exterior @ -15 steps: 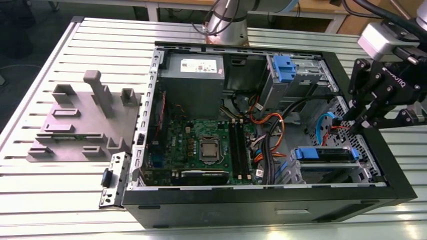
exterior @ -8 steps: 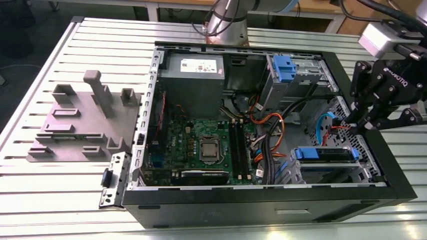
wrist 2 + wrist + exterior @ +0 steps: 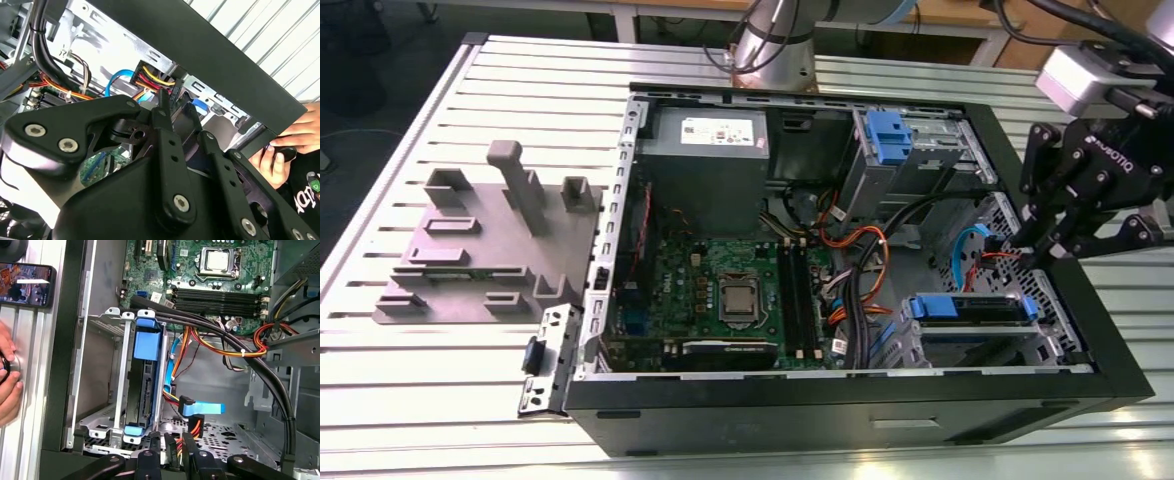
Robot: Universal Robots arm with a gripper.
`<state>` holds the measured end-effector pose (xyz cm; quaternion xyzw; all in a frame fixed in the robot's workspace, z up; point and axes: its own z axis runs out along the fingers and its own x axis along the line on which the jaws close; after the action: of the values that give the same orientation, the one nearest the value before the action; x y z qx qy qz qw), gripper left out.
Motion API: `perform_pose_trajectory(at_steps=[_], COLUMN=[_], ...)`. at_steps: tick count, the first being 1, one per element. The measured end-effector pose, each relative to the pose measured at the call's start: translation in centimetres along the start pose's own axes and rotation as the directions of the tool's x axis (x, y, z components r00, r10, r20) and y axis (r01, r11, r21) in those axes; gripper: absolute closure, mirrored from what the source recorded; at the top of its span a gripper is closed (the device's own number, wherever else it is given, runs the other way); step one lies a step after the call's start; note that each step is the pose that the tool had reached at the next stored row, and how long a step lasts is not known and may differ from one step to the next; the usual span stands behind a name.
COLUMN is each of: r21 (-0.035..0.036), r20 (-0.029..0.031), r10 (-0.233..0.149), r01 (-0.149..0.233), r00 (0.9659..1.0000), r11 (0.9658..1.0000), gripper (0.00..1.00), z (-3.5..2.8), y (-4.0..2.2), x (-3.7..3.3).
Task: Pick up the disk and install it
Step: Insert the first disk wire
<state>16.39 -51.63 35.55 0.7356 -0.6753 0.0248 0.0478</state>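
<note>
Exterior view: disk (image 3: 970, 308) sits in a metal bay of the case (image 3: 854, 420); hand (image 3: 1051, 252) hangs nearby, empty.
First wrist view: fingers (image 3: 149, 461) slightly apart, pinching nothing.
We judge the disk stiff, dense and shock-sensitive; grip its blue frame (image 3: 146, 342).

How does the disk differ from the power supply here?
The disk is slim and blue-railed; the power supply is a bulky grey box with a white sticker. The disk sits in the near cage, the power supply at the far wall. Both are inside the case.
</note>
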Motion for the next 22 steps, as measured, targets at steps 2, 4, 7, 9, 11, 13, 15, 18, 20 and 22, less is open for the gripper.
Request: perform_pose_trajectory(at_steps=[2,4,7,9,11,13,15,18,20,22], r21=[-0.0004,-0.0005,-0.0010,-0.0022,-0.0111,-0.0319,-0.0531,-0.0664,-0.0716,-0.0761], r20=[-0.0043,-0.0060,-0.0103,-0.0166,-0.0183,-0.0175,-0.0167,-0.0192,-0.0220,-0.0265], r10=[0.000,0.000,0.000,0.000,-0.001,-0.003,-0.006,-0.007,-0.008,-0.008], r01=[0.000,0.000,0.000,0.000,0.001,0.003,0.005,0.006,0.006,0.006], r00=[1.0000,1.0000,0.9999,0.9999,0.9998,0.9998,0.9998,0.9998,0.9997,0.9996], r11=[1.0000,1.0000,1.0000,1.0000,0.9999,0.9995,0.9986,0.9978,0.9974,0.9971], gripper=[0.69,0.69,0.69,0.69,0.69,0.69,0.69,0.69,0.69,0.69], z=[0.08,0.09,0.11,0.14,0.15,0.16,0.18,0.34,0.46,0.55], y=[-0.02,-0.03,-0.04,-0.04,-0.15,-0.38,-0.64,-1.00,-1.24,-1.48], x=[-0.02,-0.02,-0.02,-0.03,-0.08,-0.16,-0.26,-0.50,-0.67,-0.84])
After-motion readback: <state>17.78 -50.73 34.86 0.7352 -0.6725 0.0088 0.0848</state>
